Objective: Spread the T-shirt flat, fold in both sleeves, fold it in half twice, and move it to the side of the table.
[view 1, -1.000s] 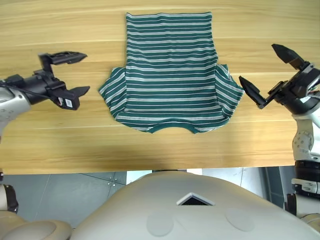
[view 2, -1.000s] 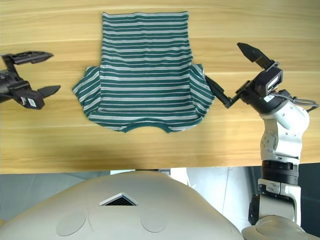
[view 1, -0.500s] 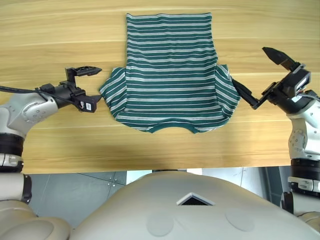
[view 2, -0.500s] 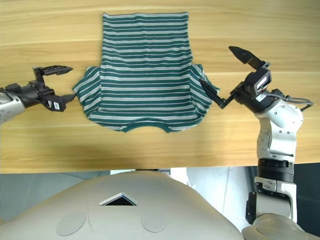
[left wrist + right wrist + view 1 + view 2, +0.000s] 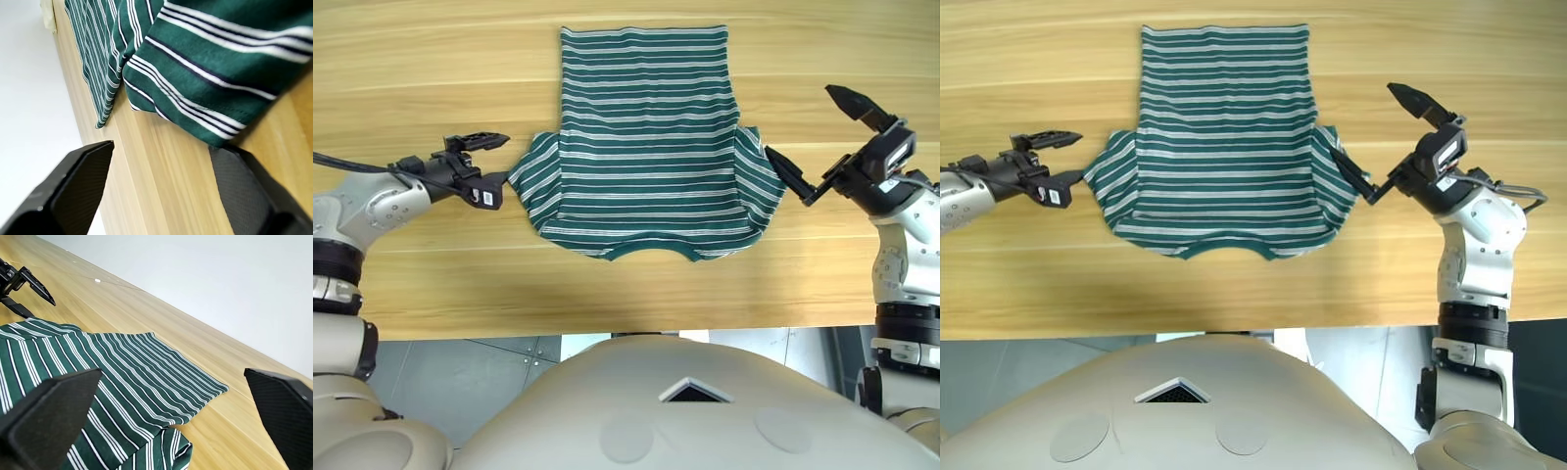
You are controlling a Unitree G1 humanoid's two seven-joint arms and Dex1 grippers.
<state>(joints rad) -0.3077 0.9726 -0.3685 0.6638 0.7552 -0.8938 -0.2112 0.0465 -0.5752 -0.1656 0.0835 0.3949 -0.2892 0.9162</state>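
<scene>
A green T-shirt (image 5: 646,137) with thin white stripes lies spread on the wooden table (image 5: 411,274), collar toward me and hem at the far side. Both short sleeves stick out at the sides. My left gripper (image 5: 499,160) is open just beside the left sleeve (image 5: 530,174), low over the table; in the left wrist view that sleeve's hem (image 5: 210,83) lies right in front of the spread fingers (image 5: 73,186). My right gripper (image 5: 803,122) is wide open, its lower finger held well above the edge of the right sleeve (image 5: 759,181). The right wrist view looks across the shirt (image 5: 122,382).
Bare wood stretches out on both sides of the shirt and along the near table edge (image 5: 607,328). The shirt's hem reaches close to the far side of the table.
Both arms have moved inward from the sides. The left gripper now sits at the left sleeve, and the right gripper's lower finger is now above the edge of the right sleeve. The shirt has not moved.
</scene>
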